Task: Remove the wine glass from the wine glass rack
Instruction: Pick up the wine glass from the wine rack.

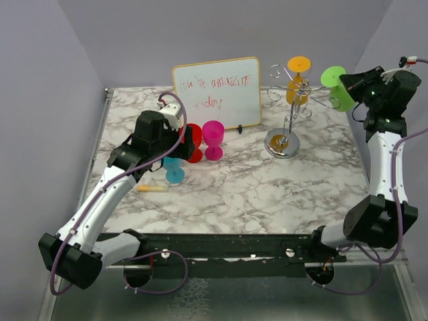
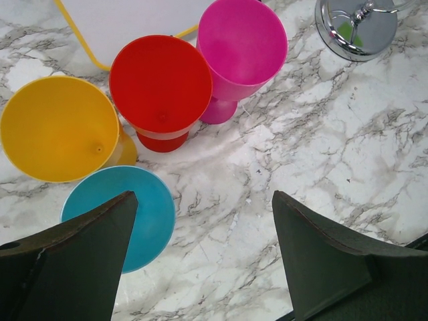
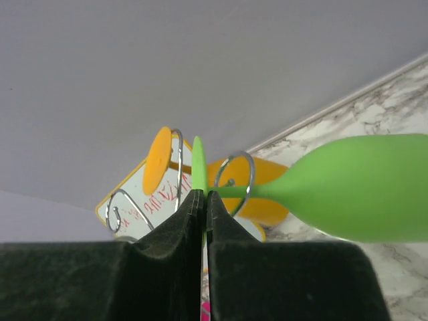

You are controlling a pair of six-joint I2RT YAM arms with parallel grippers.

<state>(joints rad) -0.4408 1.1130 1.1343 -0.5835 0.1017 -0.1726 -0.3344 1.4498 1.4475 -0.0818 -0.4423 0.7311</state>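
Note:
The wine glass rack [image 1: 292, 115] stands at the back right on its shiny round base [image 1: 282, 142]. An orange glass [image 1: 295, 87] hangs upside down on it. My right gripper [image 1: 345, 85] is shut on the thin foot of a green wine glass [image 1: 341, 99] at the rack's right arm. In the right wrist view, my gripper [image 3: 204, 194] pinches the green foot [image 3: 199, 159]. The green stem crosses a curled wire loop [image 3: 234, 175] and the bowl [image 3: 361, 187] points right. My left gripper [image 2: 204, 197] is open and empty above the marble, beside the cups.
A whiteboard [image 1: 217, 90] with red writing stands at the back. Red [image 2: 160, 83], pink [image 2: 244, 40], yellow [image 2: 53, 127] and blue [image 2: 127, 207] glasses stand together under my left arm. A yellow marker [image 1: 152, 188] lies near them. The rack base [image 2: 358, 30] also shows in the left wrist view.

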